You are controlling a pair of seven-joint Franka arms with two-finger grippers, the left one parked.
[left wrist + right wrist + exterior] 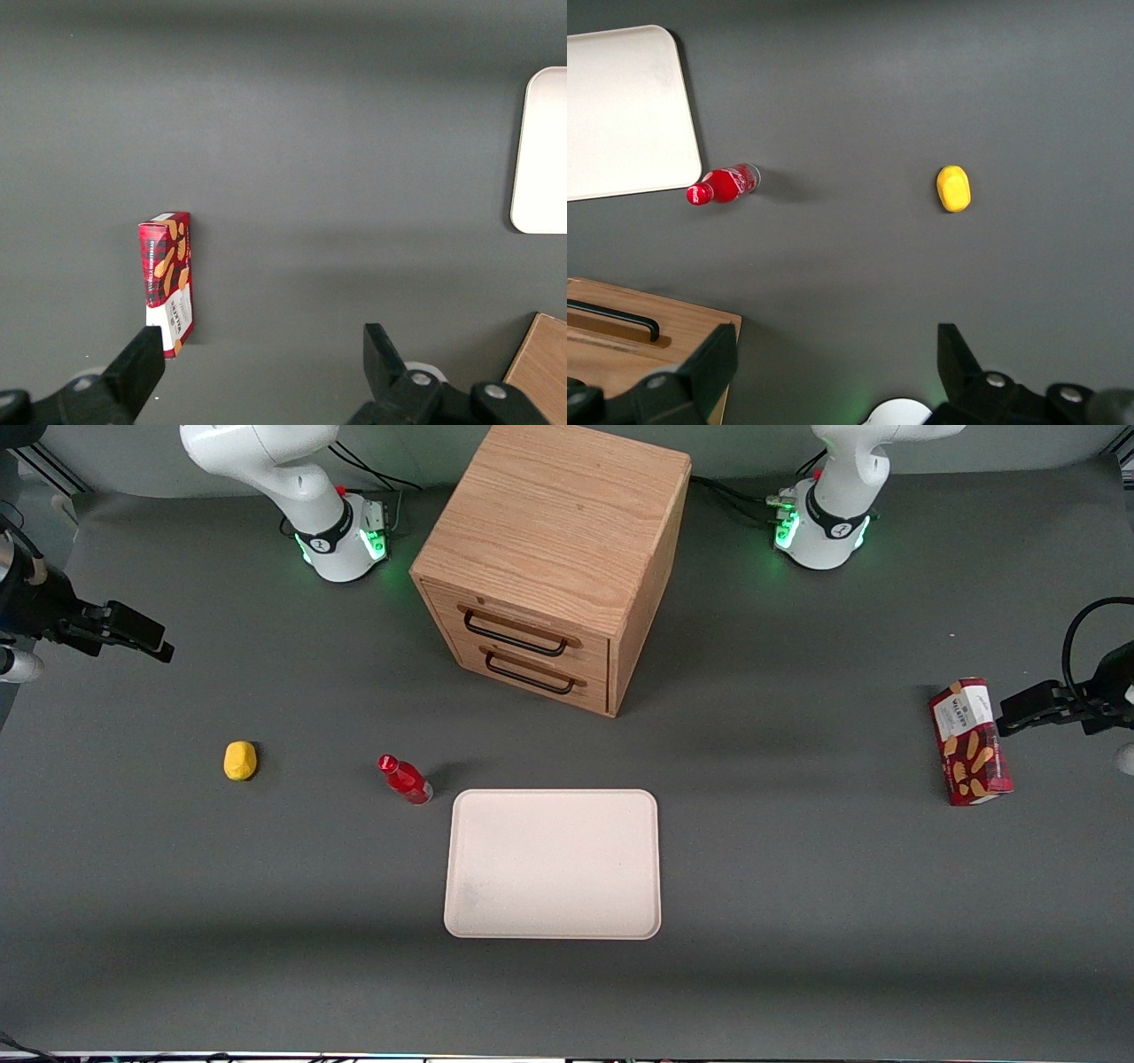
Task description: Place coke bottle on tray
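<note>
Counting 1 coke bottle [406, 779] beside 1 tray [553, 808], 1 yellow lump [239, 761]; gripper [146, 641] w/ fingers wide, nr working-arm table end.

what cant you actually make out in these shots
- Drawer contents: the cabinet has both drawers shut in the front view.
- Coke bottle label: too small to read in any view; it lies beside the tray.
- Gripper: open, high over the working arm's end; the frame edge cuts off its body.
</note>
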